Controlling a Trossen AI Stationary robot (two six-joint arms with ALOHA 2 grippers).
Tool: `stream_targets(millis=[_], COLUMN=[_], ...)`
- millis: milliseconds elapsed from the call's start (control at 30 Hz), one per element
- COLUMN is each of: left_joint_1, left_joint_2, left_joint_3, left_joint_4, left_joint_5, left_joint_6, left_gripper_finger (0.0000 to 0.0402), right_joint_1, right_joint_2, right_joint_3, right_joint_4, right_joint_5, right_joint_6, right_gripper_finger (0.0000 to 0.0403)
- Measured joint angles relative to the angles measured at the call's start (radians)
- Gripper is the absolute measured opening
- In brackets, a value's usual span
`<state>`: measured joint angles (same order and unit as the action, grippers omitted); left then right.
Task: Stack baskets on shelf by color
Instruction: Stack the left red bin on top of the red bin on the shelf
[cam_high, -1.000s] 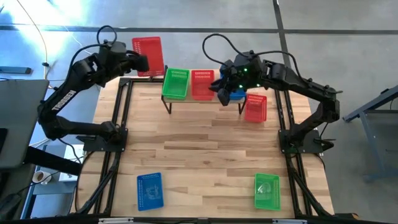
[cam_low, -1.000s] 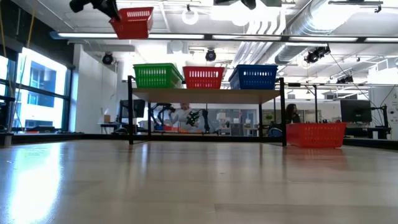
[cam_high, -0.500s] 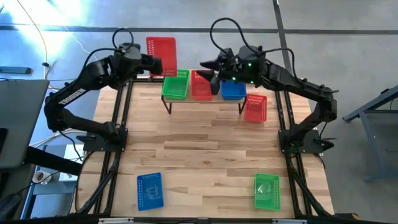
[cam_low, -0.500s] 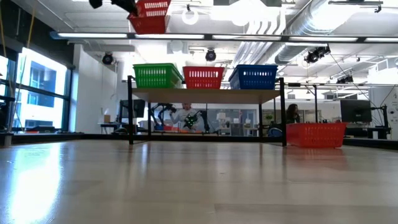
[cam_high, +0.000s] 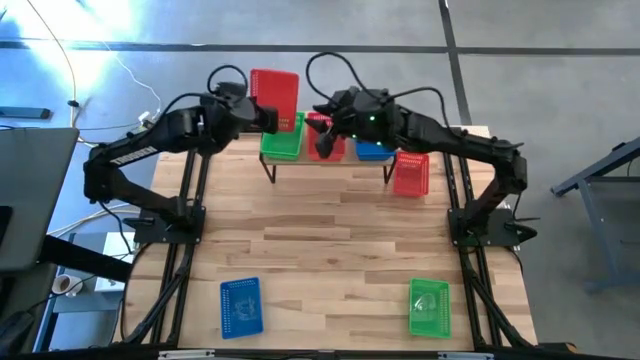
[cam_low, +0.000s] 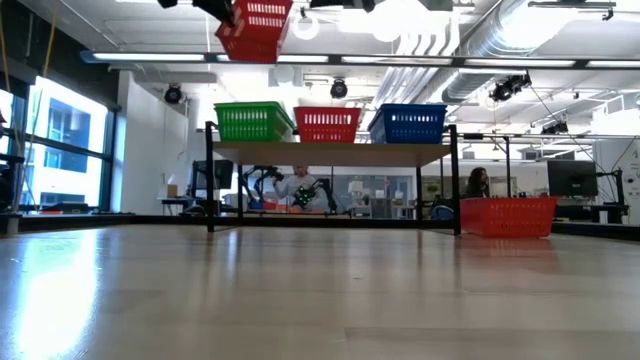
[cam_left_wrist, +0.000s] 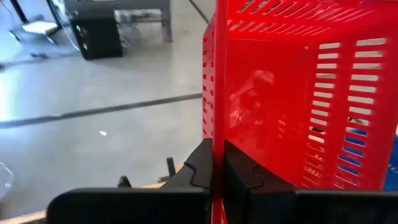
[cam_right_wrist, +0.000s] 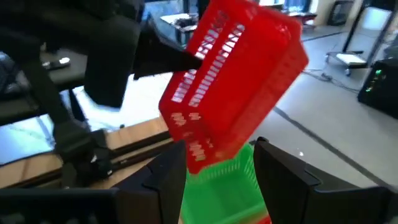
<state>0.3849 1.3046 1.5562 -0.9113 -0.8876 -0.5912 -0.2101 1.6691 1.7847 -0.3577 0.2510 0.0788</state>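
High view: left gripper (cam_high: 262, 117) is clamped on the rim of a red basket (cam_high: 274, 93) above the shelf's (cam_low: 330, 152) green basket (cam_high: 283, 138). Right gripper (cam_high: 324, 142), fingers parted and empty, hovers over the middle red one (cam_low: 327, 124); the arms could collide, or red land on green

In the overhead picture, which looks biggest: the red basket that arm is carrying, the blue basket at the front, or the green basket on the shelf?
1. Carried red basket, in the left gripper; raised nearer the camera, so unsure.
2. Front blue basket.
3. Shelf green basket, partly covered.
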Motion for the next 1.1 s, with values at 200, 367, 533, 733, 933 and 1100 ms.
stream_targets(millis=[200,367,533,733,933,1100], left_joint_1=[-0.035,-0.054,-0.072,-0.094,-0.126,-0.132], left_joint_2=[0.036,0.062,0.078,0.074,0.072,0.072], left_joint_3=[0.0,0.0,-0.001,-0.001,-0.001,-0.001], left_joint_4=[0.0,0.0,0.002,0.039,0.117,0.122], left_joint_5=[-0.043,-0.042,-0.042,-0.043,-0.041,-0.048], left_joint_6=[0.009,0.008,0.004,0.004,0.076,0.095], left_gripper_finger=[0.0001,0.0001,0.0001,0.0001,0.0001,0.0001], right_joint_1=[0.017,0.021,0.021,0.007,-0.014,-0.014], right_joint_2=[0.045,0.064,0.074,0.074,0.074,0.074], right_joint_3=[0.0,0.0,0.0,0.0,0.0,0.0], right_joint_4=[0.003,0.016,0.017,0.002,-0.002,-0.009], right_joint_5=[0.077,0.091,0.159,0.183,0.116,0.12], right_joint_6=[0.043,0.076,0.082,0.127,0.186,0.192], right_gripper_finger=[0.0171,0.0171,0.0171,0.0171,0.0152,0.0074])
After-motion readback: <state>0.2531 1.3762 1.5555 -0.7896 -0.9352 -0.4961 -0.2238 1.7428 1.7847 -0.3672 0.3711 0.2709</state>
